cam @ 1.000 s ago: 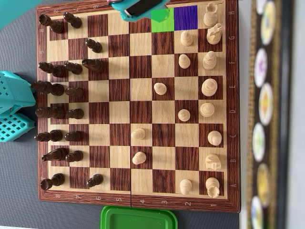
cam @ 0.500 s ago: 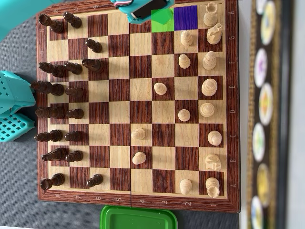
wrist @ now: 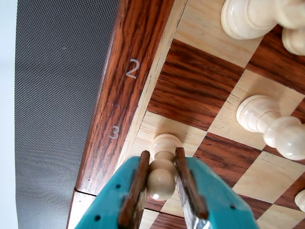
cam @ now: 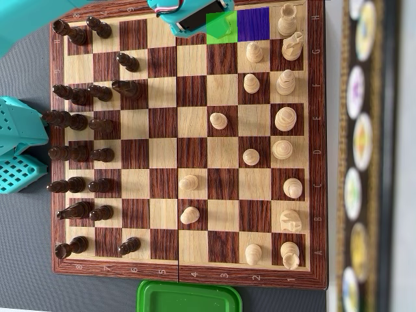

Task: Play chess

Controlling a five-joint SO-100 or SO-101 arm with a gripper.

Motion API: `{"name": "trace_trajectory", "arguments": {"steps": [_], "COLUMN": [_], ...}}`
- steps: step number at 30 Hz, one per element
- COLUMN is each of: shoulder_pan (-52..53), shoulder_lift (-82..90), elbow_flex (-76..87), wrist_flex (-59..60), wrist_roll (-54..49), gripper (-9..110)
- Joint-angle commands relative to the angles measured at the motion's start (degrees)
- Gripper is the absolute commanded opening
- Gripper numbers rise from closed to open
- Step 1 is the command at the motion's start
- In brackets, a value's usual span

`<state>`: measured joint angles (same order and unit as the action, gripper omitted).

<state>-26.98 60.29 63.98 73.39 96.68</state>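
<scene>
**Pawn held at board edge: risk of slip or tilted placement**

In the wrist view, the teal two-finger gripper [wrist: 161, 179] has its brown-padded fingers [wrist: 135, 191] closed narrowly on the neck of a small cream wooden pawn [wrist: 162, 164]. The pawn's base sits over a light square beside the rim numeral 3, at the left edge of the wooden chessboard [wrist: 143, 43]. Whether the base touches the square or hangs just above it cannot be told.

In the overhead view, the gripper [cam: 195, 16] sits at the far edge of the board [cam: 188, 276], partly covering the green highlighted square [cam: 224, 29], with the purple highlighted square [cam: 253, 23] just to its right.

Judged risks:
- The grip is on the narrow neck only; the pawn could rotate or slip out between the pads.
- A tilted release would topple it toward the board's raised border.
- 2 cream pieces [wrist: 267, 121] stand near on the right; a sideways swing could strike them.
</scene>
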Motion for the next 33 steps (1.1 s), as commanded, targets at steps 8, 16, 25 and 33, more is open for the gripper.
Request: {"name": "trace_trajectory", "arguments": {"steps": [8,16,25,33], "shoulder_pan": [1.49,1.58,1.58,1.58], "shoulder_lift": [0.44,0.44,0.53,0.62], "elbow_flex": [-0.09,-0.09,-0.09,-0.09], "wrist_flex": [-0.26,0.00,-0.18,-0.44], "wrist_roll": [-0.09,-0.09,-0.09,-0.09], "gripper": [8,8,13,14]}}
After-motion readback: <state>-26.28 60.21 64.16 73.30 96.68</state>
